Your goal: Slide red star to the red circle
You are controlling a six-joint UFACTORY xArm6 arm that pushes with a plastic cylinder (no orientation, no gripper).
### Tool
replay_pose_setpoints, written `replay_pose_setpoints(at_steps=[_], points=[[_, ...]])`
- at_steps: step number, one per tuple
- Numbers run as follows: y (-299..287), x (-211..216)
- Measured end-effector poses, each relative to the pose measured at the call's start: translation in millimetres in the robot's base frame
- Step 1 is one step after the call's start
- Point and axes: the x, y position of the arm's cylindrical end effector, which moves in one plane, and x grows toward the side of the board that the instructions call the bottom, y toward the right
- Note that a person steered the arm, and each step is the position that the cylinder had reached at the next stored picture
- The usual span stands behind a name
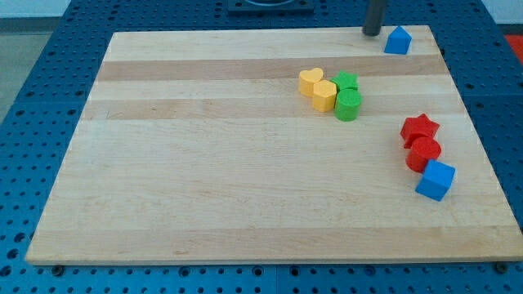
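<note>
Wooden board (245,180) is seen lying on a blue perforated table (41,49), filling most of the view.

Arm: only the lower part of the dark rod is shown, roughly upright, entering from the view's top. My tip (373,33) is set down at the board's top edge, just left of the blue block (398,40) with a peaked top, apart from it by a small gap. No gripper is fitted, so no open or closed state applies; nothing is held or touched by the rod.

Cluster at upper centre: yellow heart (310,80) and a second yellow block (324,95) are packed against two green blocks (346,82) (348,105), shapes not fully resolved.

At the view's right edge: red star (419,129) is seen touching the red circle (424,153) directly below it. Blue cube (435,180) is pressed against the circle's lower side.

Tip is well apart from the red pair, which sit far down the right side.
</note>
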Motion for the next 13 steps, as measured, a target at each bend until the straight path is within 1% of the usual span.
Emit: replay_pose_setpoints(at_steps=[1, 2, 4, 7, 12, 13], points=[[29.3, -0.1], [44.7, -0.1], [36.2, 10.9], [-1.7, 53.4], [-4.6, 138.9], [-5.3, 146.3]])
